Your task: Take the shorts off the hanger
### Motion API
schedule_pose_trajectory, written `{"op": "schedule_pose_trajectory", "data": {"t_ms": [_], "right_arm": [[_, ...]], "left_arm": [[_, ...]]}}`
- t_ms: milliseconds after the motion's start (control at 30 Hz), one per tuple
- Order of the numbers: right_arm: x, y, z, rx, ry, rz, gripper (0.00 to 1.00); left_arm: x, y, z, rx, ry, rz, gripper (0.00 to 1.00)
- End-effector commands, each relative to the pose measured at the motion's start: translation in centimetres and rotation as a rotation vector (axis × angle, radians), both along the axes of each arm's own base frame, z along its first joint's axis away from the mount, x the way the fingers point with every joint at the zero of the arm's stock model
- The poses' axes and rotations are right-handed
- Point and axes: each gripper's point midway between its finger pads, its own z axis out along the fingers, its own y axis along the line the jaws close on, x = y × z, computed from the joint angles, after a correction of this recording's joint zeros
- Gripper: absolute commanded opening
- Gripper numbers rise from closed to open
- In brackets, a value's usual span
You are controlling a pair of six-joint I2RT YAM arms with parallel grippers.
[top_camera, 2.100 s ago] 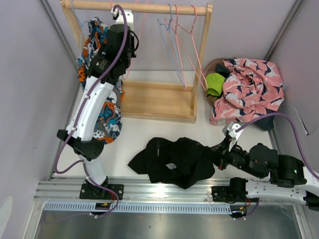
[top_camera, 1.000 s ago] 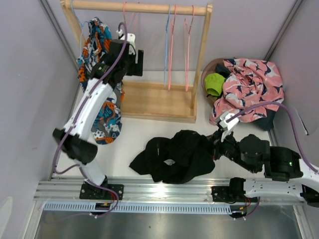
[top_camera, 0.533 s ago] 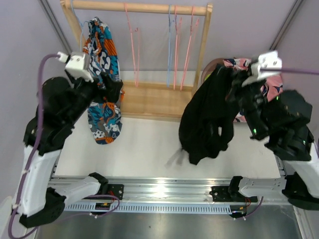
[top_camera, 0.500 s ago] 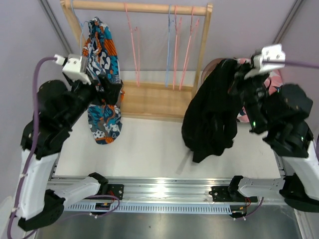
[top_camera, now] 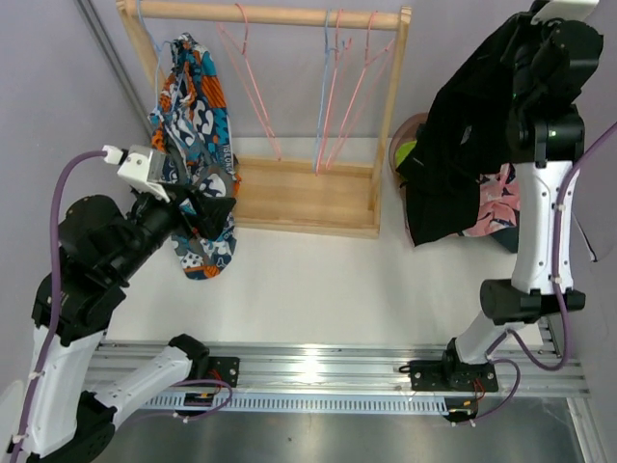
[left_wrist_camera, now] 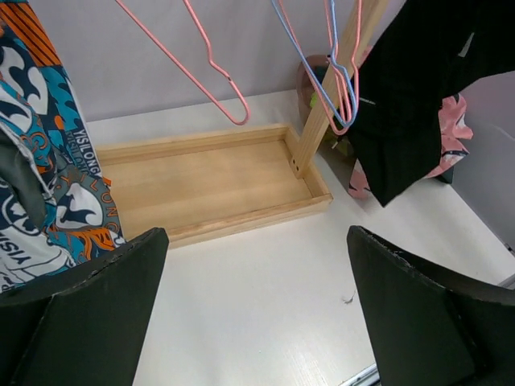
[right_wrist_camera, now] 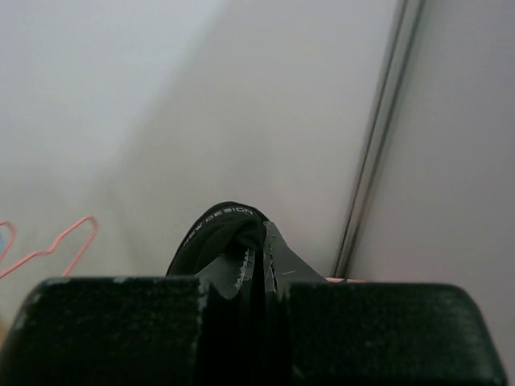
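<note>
Top view: the light is bright, even and diffuse, falling from overhead. The white counter (top_camera: 318, 289) in front of the wooden rack (top_camera: 299, 193) reads clean, with only a faint soft shadow along the rack's base. A glare patch sits on the metal rail (top_camera: 318, 367), nearer the camera than the rack. The black shorts (top_camera: 461, 125) to the rack's right are underexposed, their folds barely legible.

Left wrist view: the rack is sharp, its post leaning from the camera's tilt. The left gripper (left_wrist_camera: 256, 265) fingers are dark and soft-edged.

Right wrist view: dimmer. The grey wall (right_wrist_camera: 161, 96) is graded, the right gripper (right_wrist_camera: 259, 277) is nearly black, and the pink hanger (right_wrist_camera: 48, 241) is blurred.
</note>
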Motion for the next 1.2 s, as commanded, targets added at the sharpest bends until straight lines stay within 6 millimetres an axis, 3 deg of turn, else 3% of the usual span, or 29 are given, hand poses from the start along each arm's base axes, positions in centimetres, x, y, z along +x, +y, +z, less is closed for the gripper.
{"op": "schedule_pose_trajectory", "data": {"t_ms": [0,33,67,133,167,233,267,300,333,367,400,467,500,533,567,600,633,700,733,767,800,833,867,900,967,1000,1067,1167], "right_arm": [[-1.4,-3.6,5.7,0.04,-0.212,-0.019,0.0],[-0.5,-4.4,4.8,0.053,-0.196,-0.028,0.0],[1.8,-5.2,2.3,0.058,-0.141,-0.041,0.0],[4.4,-7.2,-1.6,0.092,-0.062,-0.082,0.0],[7.0,-8.1,-6.5,0.117,0.042,-0.108,0.0],[8.6,-10.0,-11.8,0.163,0.145,-0.176,0.02],[9.0,-10.6,-15.0,0.215,0.208,-0.204,0.43],[9.6,-11.5,-19.6,0.257,0.302,-0.247,0.73],[9.4,-12.2,-22.0,0.304,0.353,-0.268,0.93],[9.0,-12.1,-25.1,0.386,0.429,-0.284,0.99],[8.4,-12.0,-28.1,0.426,0.498,-0.305,1.0],[7.3,-10.9,-30.5,0.498,0.544,-0.293,0.99],[5.0,-9.9,-32.3,0.509,0.574,-0.279,0.99],[4.6,-9.2,-31.6,0.513,0.52,-0.246,0.99],[3.7,-7.5,-31.5,0.519,0.511,-0.191,1.0],[1.5,-6.3,-28.8,0.515,0.444,-0.146,0.99],[0.1,-5.2,-31.0,0.511,0.477,-0.126,0.99],[-2.2,-2.2,-30.7,0.477,0.48,-0.055,0.99],[-4.8,-1.0,-30.9,0.462,0.483,-0.025,0.99],[-6.1,-0.3,-30.9,0.452,0.482,-0.012,0.99],[-7.4,1.7,-31.0,0.437,0.49,0.042,0.99],[-8.8,2.6,-31.3,0.428,0.488,0.071,0.99],[-11.6,3.1,-31.8,0.423,0.475,0.099,0.99],[-13.0,4.3,-31.9,0.424,0.47,0.142,0.99],[-16.7,5.3,-32.2,0.448,0.438,0.21,0.99],[-17.7,5.8,-32.3,0.46,0.426,0.24,0.99],[-20.1,7.7,-31.5,0.473,0.379,0.368,0.99],[-21.4,9.7,-30.9,0.481,0.383,0.465,0.99]], "left_arm": [[-0.6,1.2,1.1,0.003,-0.053,0.034,0.99],[-0.4,1.8,1.1,0.013,-0.059,0.071,0.99],[-0.4,2.3,1.3,0.01,-0.067,0.091,0.99],[-0.1,3.3,1.3,0.017,-0.068,0.151,0.99],[0.1,3.6,1.3,0.019,-0.065,0.172,0.99],[0.4,4.2,1.7,0.03,-0.074,0.211,0.99],[0.8,5.2,1.7,0.044,-0.072,0.27,0.99],[1.5,5.7,1.9,0.065,-0.066,0.308,0.99],[1.7,6.3,2.7,0.071,-0.076,0.345,0.99],[1.9,7.3,3.6,0.078,-0.088,0.405,0.99],[3.2,7.3,3.0,0.128,-0.056,0.432,0.99],[3.3,8.8,5.8,0.128,-0.092,0.515,0.99],[4.5,8.6,5.6,0.157,-0.074,0.535,0.99],[4.2,9.1,7.9,0.126,-0.118,0.561,0.99],[4.6,9.4,8.5,0.132,-0.128,0.585,0.99],[4.9,10.0,9.0,0.149,-0.139,0.625,0.99],[6.0,9.8,9.7,0.154,-0.145,0.645,0.99],[6.9,10.3,10.7,0.154,-0.156,0.674,0.99],[8.3,10.2,10.7,0.168,-0.146,0.684,0.99],[9.0,10.3,10.6,0.178,-0.143,0.694,0.99],[9.5,11.1,10.9,0.178,-0.144,0.725,0.99],[10.5,11.0,10.6,0.182,-0.137,0.718,0.99],[12.1,11.0,9.8,0.2,-0.114,0.721,0.99],[12.8,12.1,9.9,0.184,-0.107,0.753,0.99],[15.0,12.6,9.1,0.167,-0.084,0.762,0.99],[15.7,13.9,8.6,0.152,-0.074,0.797,0.99],[17.3,14.4,8.1,0.137,-0.079,0.793,0.99],[19.3,15.7,6.7,0.152,-0.041,0.813,0.99]]}}
